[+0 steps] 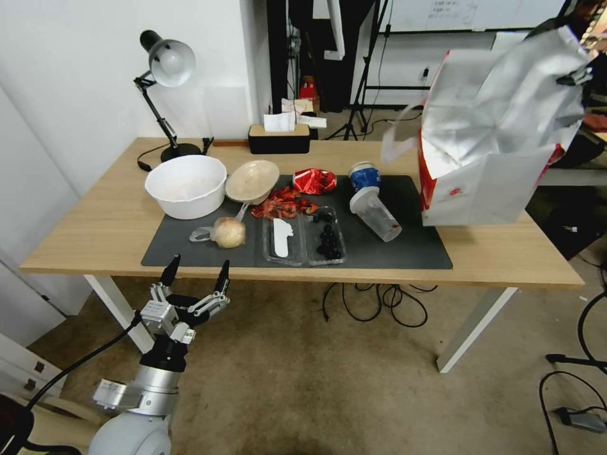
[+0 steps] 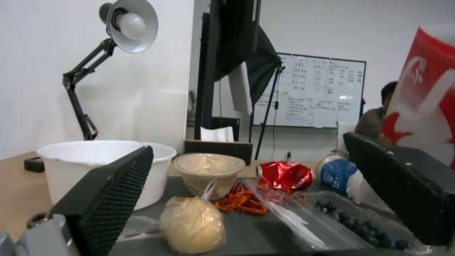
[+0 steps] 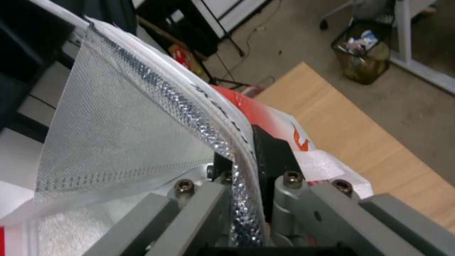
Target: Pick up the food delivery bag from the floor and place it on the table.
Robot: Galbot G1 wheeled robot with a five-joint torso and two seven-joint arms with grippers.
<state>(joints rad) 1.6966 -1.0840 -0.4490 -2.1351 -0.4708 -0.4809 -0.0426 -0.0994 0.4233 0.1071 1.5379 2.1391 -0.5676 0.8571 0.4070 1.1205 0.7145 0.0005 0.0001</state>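
The bag [image 1: 499, 126] is held in the air above the right end of the desk [image 1: 82, 234], tilted, with its lower corner hanging just over the desk's right end, beside the dark mat [image 1: 417, 249]. It is judged not yet set down, since its base cannot be seen resting on the wood. It is carried by the right gripper [image 3: 246, 156], whose jaws are closed on the bag's upper rim; in the right wrist view the foil edge is seen pinched between the two dark pads. The grip on the rim seems chosen so that the bag hangs free below and can be lowered onto the bare wood, clear of the clutter on the mat.

The bag is seen as large and boxy, white outside, with crinkled silver foil lining showing at its open top, a red band along one edge, a small round red logo on its side and a loose white strap at its left.

The left gripper [image 1: 195, 273] is held low in front of the desk's near edge, above the floor [image 1: 303, 392], with its jaws open and empty, apparently kept out of the way.

On the mat lie a white bowl [image 1: 186, 185], a crushed red can [image 1: 314, 181] and a tipped cup [image 1: 378, 215].
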